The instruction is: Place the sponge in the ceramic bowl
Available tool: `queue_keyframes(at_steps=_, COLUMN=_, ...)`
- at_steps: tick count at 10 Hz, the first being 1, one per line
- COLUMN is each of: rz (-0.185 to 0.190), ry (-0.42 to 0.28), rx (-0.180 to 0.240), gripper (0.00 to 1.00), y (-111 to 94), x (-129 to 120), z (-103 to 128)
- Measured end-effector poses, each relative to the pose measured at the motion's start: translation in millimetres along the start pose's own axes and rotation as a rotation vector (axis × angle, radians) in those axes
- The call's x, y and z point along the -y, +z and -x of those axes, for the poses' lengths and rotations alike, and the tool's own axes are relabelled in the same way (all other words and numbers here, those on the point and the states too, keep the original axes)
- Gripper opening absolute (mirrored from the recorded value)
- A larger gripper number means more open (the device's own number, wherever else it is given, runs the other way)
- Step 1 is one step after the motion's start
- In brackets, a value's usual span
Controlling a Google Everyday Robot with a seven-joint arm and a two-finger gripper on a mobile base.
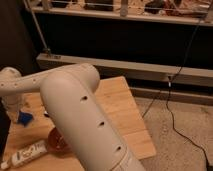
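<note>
Because the arm (75, 110) fills the middle of the view, it heads the list.

1. Arm: white, running from bottom centre up and out to the left edge. Risk: it hides part of the bowl and the wood beside it, so a carry over that stretch is hard to check. Its bulk could also brush things close by.

2. Table (120, 100): pale wood. Risk: the sponge lies toward its left side, and a shove instead of a grip could slide the sponge to the edge.

3. Bowl (55, 142): reddish-brown, near the front, with its right part behind the arm. No blue shows in the part that is visible. Risk: it is a small target, so an off-centre release would leave the sponge on the rim or beside it. A low pass could tip it.

4. Tube (27, 152): white, lying at front left, just beside the bowl. Risk: it could be clipped on the way across and rolled into the bowl.

5. Sponge (23, 118): dark blue, flat on the wood at left, apart from the bowl and not in it. Risk: it is soft and low, so a high pinch would catch only its top and it could drop mid-carry.

6. Gripper (12, 109): at the far left, just beside the sponge, with its fingers apart and nothing seen between them. Risk: if it closes while off to one side, it would push the sponge away.
</note>
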Motion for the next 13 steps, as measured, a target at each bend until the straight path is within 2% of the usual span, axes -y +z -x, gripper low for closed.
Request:
queue_keyframes(at_steps=2, rz=-0.048, ry=-0.014, rx=0.004, gripper=0.65, y=18.6, x=-0.3, z=13.6)
queue_keyframes(at_steps=5, rz=-0.093, ry=-0.029, rx=0.019, gripper=0.65, y=32.8, x=-3.4, z=29.4)
queue_keyframes(at_steps=7, rz=-0.107, ry=-0.033, rx=0.02, gripper=0.65, y=42.7, x=-6.1, z=35.6)
queue_keyframes(at_steps=10, rz=-0.125, ry=-0.013, rx=0.011, gripper=0.65, y=57.3, x=4.4, z=40.2)
queue_keyframes(at_steps=13, rz=-0.116, ry=0.012, rx=-0.013, gripper=0.65, y=68.6, x=21.3, z=40.9)
